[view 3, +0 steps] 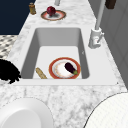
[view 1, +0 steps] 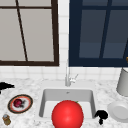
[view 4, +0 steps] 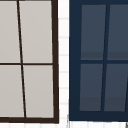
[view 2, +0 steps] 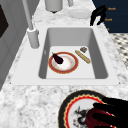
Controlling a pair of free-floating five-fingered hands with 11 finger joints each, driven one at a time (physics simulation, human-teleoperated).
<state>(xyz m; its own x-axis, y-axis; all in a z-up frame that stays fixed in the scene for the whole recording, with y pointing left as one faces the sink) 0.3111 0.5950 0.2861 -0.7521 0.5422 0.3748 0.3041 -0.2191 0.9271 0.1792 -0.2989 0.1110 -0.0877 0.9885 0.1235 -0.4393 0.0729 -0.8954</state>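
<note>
My left hand (view 1: 5, 86) hovers at the far left edge of the counter, fingers straight, up and to the left of a patterned plate (view 1: 27, 108) that carries a dark red fruit (view 1: 18, 103). In the left side view this hand (view 2: 112, 112) reaches across that plate (view 2: 75, 107) from the right. My right hand (view 1: 101, 115) hangs by the sink's front right corner, fingers loosely bent downward and holding nothing; the left side view shows this hand (view 2: 98, 15) and so does the right side view (view 3: 8, 71). A big red round ball shows low in the front view.
In the sink (view 2: 98, 57) lie a red-rimmed plate (view 2: 72, 68) with an eggplant (view 2: 58, 58), a breadstick (view 2: 83, 57) and a small brown piece (view 2: 83, 49). The faucet (view 1: 68, 77) stands behind. A white plate (view 1: 120, 111) and grey canister (view 1: 123, 82) sit right; a small jar (view 1: 6, 119) left.
</note>
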